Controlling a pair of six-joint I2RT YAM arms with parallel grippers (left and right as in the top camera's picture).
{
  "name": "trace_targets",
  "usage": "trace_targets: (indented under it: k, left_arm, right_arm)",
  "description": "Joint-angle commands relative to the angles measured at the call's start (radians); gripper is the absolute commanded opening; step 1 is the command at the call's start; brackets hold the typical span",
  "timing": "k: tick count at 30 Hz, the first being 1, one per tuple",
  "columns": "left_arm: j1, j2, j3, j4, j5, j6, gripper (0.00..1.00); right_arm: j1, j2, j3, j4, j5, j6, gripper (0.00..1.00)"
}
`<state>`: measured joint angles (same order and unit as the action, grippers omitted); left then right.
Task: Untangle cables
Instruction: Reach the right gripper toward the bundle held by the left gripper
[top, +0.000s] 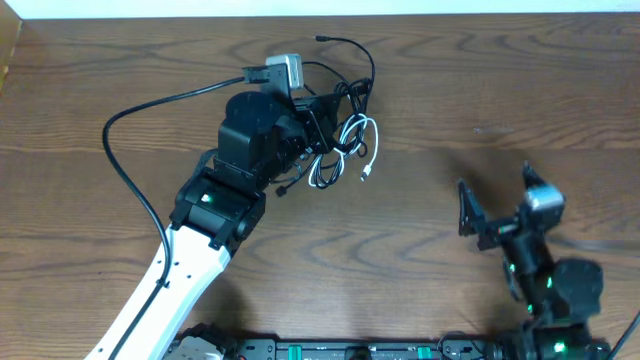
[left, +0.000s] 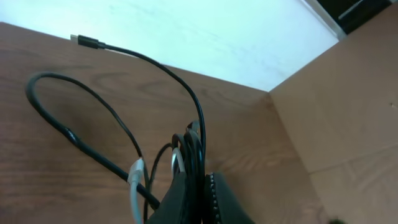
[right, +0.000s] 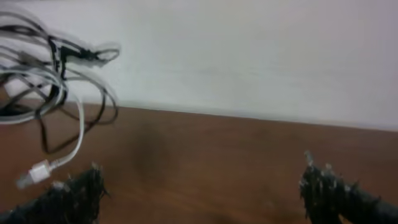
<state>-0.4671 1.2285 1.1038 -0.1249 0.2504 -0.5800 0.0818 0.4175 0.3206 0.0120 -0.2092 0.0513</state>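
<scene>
Left pincer (left: 202, 186) pinching bunched cables (top: 345, 135); tangle held up above worktop (top: 470, 90). Right pincer (top: 497, 200) spread, empty, well apart. Risk: pull drags whole clump, tightens knot; nothing anchors other end.

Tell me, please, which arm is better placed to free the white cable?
Probably right: the right gripper is open, empty, facing the white cable; the left gripper is shut on black cables.

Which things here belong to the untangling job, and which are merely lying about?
Belongs to the job: black cables; white cable; left gripper, shut on black cables; right gripper, open.
Lying about: thick arm cable; table.
</scene>
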Motion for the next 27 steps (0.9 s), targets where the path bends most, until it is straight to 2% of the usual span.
trace_targets:
  k: [1,4,7,10,12,19,22,27]
  left_arm:
    - [-0.004,-0.005,0.016,0.005,0.050,0.003,0.07]
    - [-0.004,-0.005,0.016,-0.001,0.087,0.025,0.07]
    - [-0.004,-0.005,0.015,-0.002,0.133,0.071,0.08]
    - [-0.004,-0.005,0.014,-0.009,0.135,0.084,0.08]
    - [-0.004,0.000,0.014,-0.009,0.134,0.102,0.08]
    - [-0.004,0.048,0.014,-0.007,0.049,0.112,0.07]
    - [-0.004,0.076,0.014,0.017,0.045,0.111,0.08]
    - [-0.004,0.094,0.014,0.103,0.045,0.080,0.07]
  right_arm:
    - [-0.005,0.281,0.223,-0.091,-0.150,-0.027,0.99]
    - [-0.005,0.488,0.374,-0.120,-0.387,-0.026,0.99]
    - [-0.004,0.636,0.458,-0.076,-0.642,-0.008,0.99]
    - [-0.003,0.743,0.487,-0.003,-0.893,0.103,0.99]
    - [0.000,0.804,0.487,0.132,-1.028,0.206,0.99]
    - [0.043,0.914,0.487,0.597,-1.053,0.774,0.99]
    - [0.066,0.917,0.487,0.660,-1.022,0.886,0.99]
    - [0.087,0.927,0.487,0.627,-0.956,1.036,0.99]
